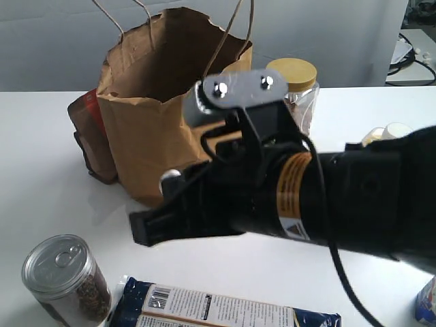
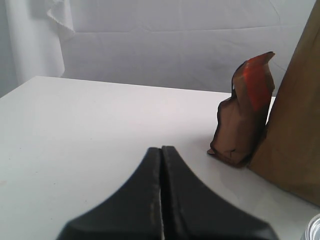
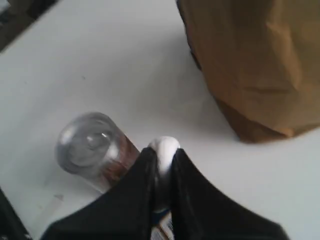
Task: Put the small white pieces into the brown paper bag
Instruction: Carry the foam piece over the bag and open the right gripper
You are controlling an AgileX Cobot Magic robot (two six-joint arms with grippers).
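My right gripper (image 3: 163,153) is shut on one small white piece (image 3: 165,146), which bulges out between the fingertips above the table. The brown paper bag (image 1: 153,119) stands open-topped at the back left of the exterior view, and in the right wrist view the brown paper bag (image 3: 260,65) is just beyond the held piece. In the exterior view the right arm (image 1: 306,197) stretches across in front of the bag. My left gripper (image 2: 161,151) is shut with nothing in it, well above the table. Another small white thing shows behind the right arm in the exterior view.
A dark red-and-brown pouch (image 2: 242,120) leans against the bag's left side. A glass jar with a metal lid (image 1: 61,272) stands at the front left, beside a blue packet (image 1: 218,306). A yellow-lidded jar (image 1: 294,78) stands behind the right arm.
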